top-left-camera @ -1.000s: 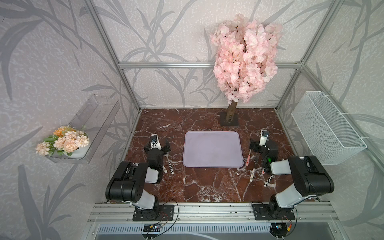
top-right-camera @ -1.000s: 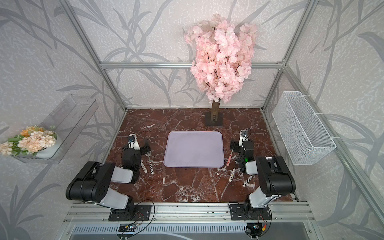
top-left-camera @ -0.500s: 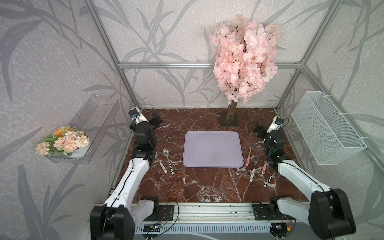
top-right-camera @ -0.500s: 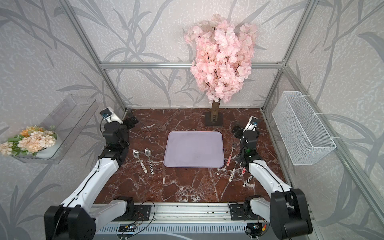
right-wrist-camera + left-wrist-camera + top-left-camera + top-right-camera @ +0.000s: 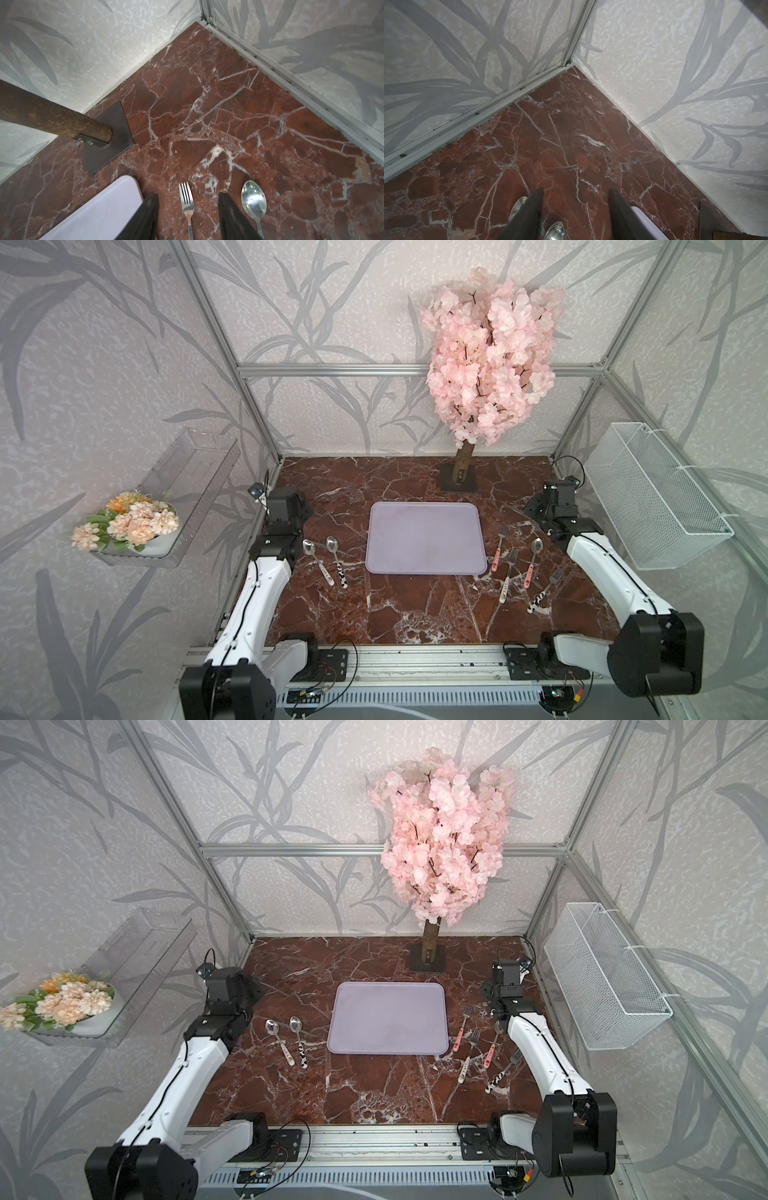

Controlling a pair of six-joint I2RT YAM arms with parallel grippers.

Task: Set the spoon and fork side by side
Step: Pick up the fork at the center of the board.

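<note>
Steel fork (image 5: 186, 199) and steel spoon (image 5: 253, 200), pink-handled, flat on the worktop (image 5: 395, 614) near its right edge, apart, with a second fork (image 5: 510, 568) between their handles. Right gripper (image 5: 188, 195) spread, holding nothing; left gripper (image 5: 576, 190) likewise spread and empty near the left edge. Red-brown marble, veined white; lilac mat (image 5: 424, 539) at centre; leaf-patterned walls (image 5: 332, 302); blossom tree (image 5: 490, 356) by the back edge.

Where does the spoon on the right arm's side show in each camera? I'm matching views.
In a top view: the spoon lies right of the lavender tray.
In a top view: same spot, bowl beside the right arm.
Left wrist: not in it.
Right wrist: lower edge, beside a fork.
Shared landmark: the tray, whose corner shows in both wrist views.
</note>
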